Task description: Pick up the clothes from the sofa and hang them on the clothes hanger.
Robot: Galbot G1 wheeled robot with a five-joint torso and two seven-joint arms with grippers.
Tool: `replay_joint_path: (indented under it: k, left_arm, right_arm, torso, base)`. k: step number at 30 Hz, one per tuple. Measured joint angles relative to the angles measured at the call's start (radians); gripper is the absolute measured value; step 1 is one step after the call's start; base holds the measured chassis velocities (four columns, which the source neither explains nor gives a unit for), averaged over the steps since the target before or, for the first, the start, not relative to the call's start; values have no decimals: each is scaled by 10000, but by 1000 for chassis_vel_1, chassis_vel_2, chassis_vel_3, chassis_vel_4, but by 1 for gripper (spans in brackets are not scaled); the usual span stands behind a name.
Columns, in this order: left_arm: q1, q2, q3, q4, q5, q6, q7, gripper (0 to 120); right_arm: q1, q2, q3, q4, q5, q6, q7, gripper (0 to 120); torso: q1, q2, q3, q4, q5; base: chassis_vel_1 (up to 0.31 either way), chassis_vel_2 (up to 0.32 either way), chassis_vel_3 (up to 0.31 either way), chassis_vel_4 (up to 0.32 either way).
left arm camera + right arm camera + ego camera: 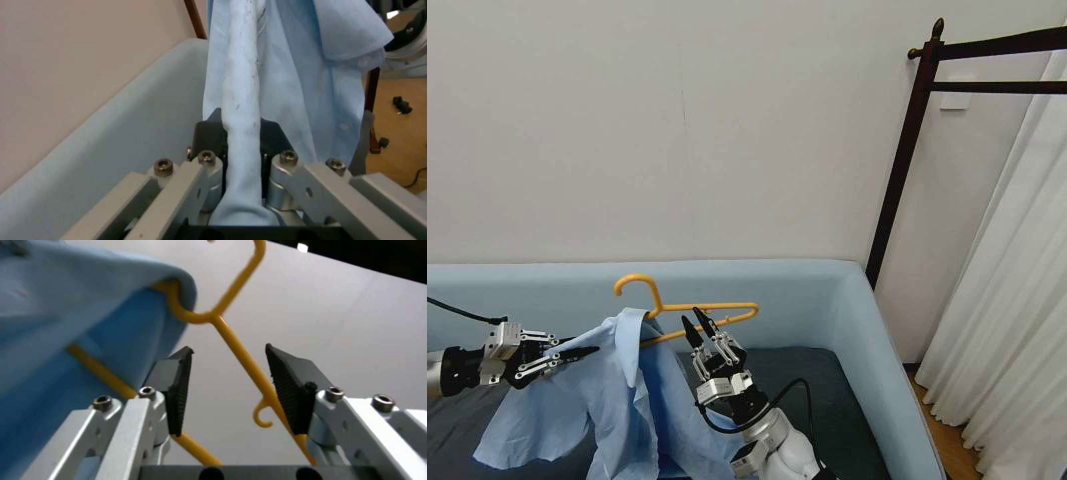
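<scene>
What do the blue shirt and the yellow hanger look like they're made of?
The shirt looks like thin woven cloth, perhaps cotton: matte, creased, draping in soft folds. The hanger seems smooth plastic, or coated wire: thin, evenly yellow, slightly glossy.

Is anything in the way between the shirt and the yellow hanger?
No, nothing visible. The shirt already drapes over one end of the hanger. The left tool grips the shirt; the right tool sits at the hanger's bare arm.
</scene>
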Motion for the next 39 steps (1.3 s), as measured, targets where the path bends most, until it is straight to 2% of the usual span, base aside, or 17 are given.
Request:
replay_joint_path:
  k: [1, 3, 6, 7, 9, 10, 12, 15, 16, 21, 23, 26, 27, 30, 32, 33, 39]
  left_arm:
    - [0, 0, 0, 0, 0, 0, 0, 7]
    - [2, -111, -25, 138, 94, -34, 0, 7]
    - [24, -319, -96, 357, 251, -151, 9, 7]
    - [24, -319, -96, 357, 251, -151, 9, 7]
    - [73, -434, -179, 462, 395, -219, 134, 7]
    - [73, -434, -179, 462, 395, -219, 134, 7]
    - [145, -538, -254, 546, 715, -259, 351, 7]
    - [281, -823, -297, 831, 1458, -370, 667, 7]
    - [281, -823, -297, 831, 1458, -370, 667, 7]
    - [263, -1903, -55, 1887, 2633, -1300, 289, 7]
    - [204, -2091, -18, 2128, 2782, -1426, 246, 7]
    - [133, -2575, 69, 2776, 3175, -1813, 289, 7]
    - [133, -2575, 69, 2776, 3175, -1813, 289, 7]
    - [119, -2879, 94, 3052, 3460, -2097, 412, 7]
    - [134, -2983, 101, 3080, 3562, -2172, 463, 7]
    - [134, -2983, 101, 3080, 3562, -2172, 463, 7]
    - [145, -3079, 105, 2989, 3665, -2228, 493, 6]
  right_arm:
    - [0, 0, 0, 0, 0, 0, 0, 49]
    - [-155, -70, 231, -348, 778, 814, -1134, 57]
    - [-306, -384, 5, -1387, 4026, 773, -2440, 70]
    - [-306, -384, 5, -1387, 4026, 773, -2440, 70]
    - [-294, -523, -146, -2189, 6196, 157, -3037, 80]
    - [-294, -523, -146, -2189, 6196, 157, -3037, 80]
    - [-161, -550, -167, -3005, 7674, -584, -3445, 90]
    - [68, -506, -178, -3735, 8922, -1443, -3745, 98]
    - [68, -506, -178, -3735, 8922, -1443, -3745, 98]
    - [503, -257, -239, -4693, 9205, -2585, -3803, 100]
    - [595, -207, -265, -4904, 9166, -2694, -3891, 100]
    - [917, 4, -229, -5735, 9050, -2731, -4864, 99]
    - [917, 4, -229, -5735, 9050, -2731, -4864, 99]
    - [1398, 217, -193, -6538, 8931, -2893, -5974, 87]
    - [1722, 355, -190, -6801, 8959, -3503, -6350, 85]
    - [1722, 355, -190, -6801, 8959, -3503, -6350, 85]
    - [2499, 717, -289, -7445, 8468, -5039, -7641, 94]
  torso:
    - [0, 0, 0, 0, 0]
    - [-1, 0, 0, 1, 0]
    - [0, 0, 0, 1, -1]
    - [0, 0, 0, 1, -1]
    - [0, 0, 0, -1, 1]
    - [0, 0, 0, -1, 1]
    - [0, 0, 0, -2, 2]
    - [0, 0, 1, -2, 2]
    - [0, 0, 1, -2, 2]
    - [0, 0, 0, 5, -3]
    - [0, 0, 0, 3, -3]
    - [0, -1, 1, 2, -3]
    - [0, -1, 1, 2, -3]
    - [0, 0, 1, 1, -2]
    - [0, 0, 1, 1, -1]
    - [0, 0, 1, 1, -1]
    - [0, -1, 1, 1, 0]
  base:
    - [0, 0, 0, 0]
    - [0, 0, 0, 0]
    - [0, 0, 0, 0]
    - [0, 0, 0, 0]
    - [0, 0, 0, 0]
    - [0, 0, 0, 0]
    - [0, 0, 0, 0]
    - [0, 0, 0, 0]
    - [0, 0, 0, 0]
    - [0, 0, 0, 0]
    - [0, 0, 0, 0]
    - [0, 0, 0, 0]
    - [0, 0, 0, 0]
    - [0, 0, 0, 0]
    - [0, 0, 0, 0]
    - [0, 0, 0, 0]
    - [0, 0, 0, 0]
